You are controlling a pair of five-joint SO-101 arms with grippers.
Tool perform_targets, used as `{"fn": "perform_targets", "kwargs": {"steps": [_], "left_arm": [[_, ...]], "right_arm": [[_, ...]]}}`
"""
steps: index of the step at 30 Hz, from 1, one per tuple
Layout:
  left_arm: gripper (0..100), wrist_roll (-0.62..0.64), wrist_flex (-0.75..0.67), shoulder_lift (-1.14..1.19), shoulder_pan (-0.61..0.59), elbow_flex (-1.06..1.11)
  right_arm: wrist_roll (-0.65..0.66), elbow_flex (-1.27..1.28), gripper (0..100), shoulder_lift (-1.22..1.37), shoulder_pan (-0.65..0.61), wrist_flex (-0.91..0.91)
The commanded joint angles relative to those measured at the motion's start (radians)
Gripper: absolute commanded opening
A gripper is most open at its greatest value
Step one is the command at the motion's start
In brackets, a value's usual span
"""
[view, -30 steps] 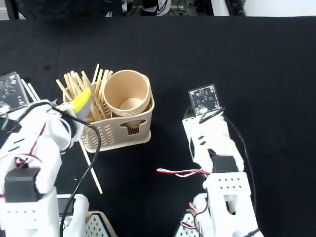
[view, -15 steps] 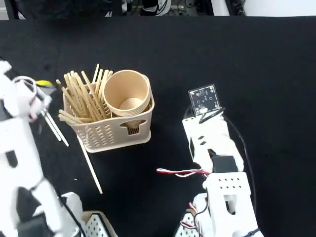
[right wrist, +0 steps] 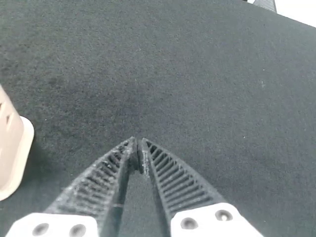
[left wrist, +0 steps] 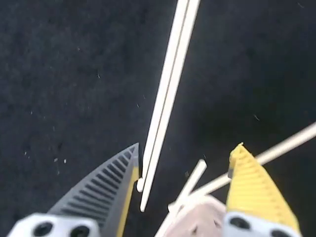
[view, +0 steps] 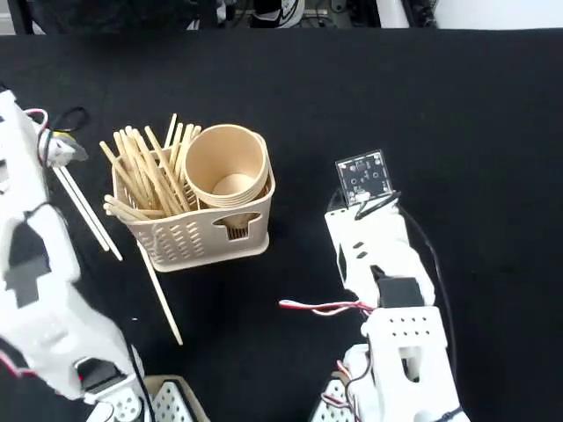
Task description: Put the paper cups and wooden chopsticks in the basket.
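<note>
At the table's left edge, my left gripper [left wrist: 187, 150] hangs open and holds nothing. Its grey and yellow fingers stand either side of the near end of a loose pair of chopsticks [left wrist: 165, 98], which lies on the black cloth [view: 422, 97] just left of the basket [view: 207, 233]. A single chopstick [view: 163, 299] lies on the cloth slanting away from the basket's front left corner. Inside the basket, a bundle of chopsticks [view: 145, 171] fills the left half and stacked paper cups [view: 226, 167] the right. Black cloth stretches from the basket's right wall to my right arm [view: 387, 281], and on to the far and right edges. My right gripper [right wrist: 137, 145] is closed on nothing, low over the cloth, well apart from the basket. One second ago my left gripper stood over the bundle in the basket; it has since swung out to the left edge. My right arm has not moved. Beyond the far edge, cables and a pale wall show.
</note>
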Motion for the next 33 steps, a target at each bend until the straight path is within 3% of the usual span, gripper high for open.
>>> {"fn": "perform_targets", "kwargs": {"steps": [1,13,26,33], "left_arm": [[29,0.006,0.087,0.219,-0.022,-0.283],[27,0.0,0.269,0.815,-0.031,-1.012],[3,-0.002,0.269,0.927,-0.028,-1.125],[3,0.0,0.27,0.922,-0.028,-1.121]], "right_arm": [[0.008,-0.008,1.5,-0.008,0.005,-0.014],[0.008,-0.008,1.5,-0.008,0.003,-0.014],[0.008,-0.008,1.5,-0.008,0.003,-0.014],[0.008,-0.008,1.5,-0.008,0.003,-0.014]]}}
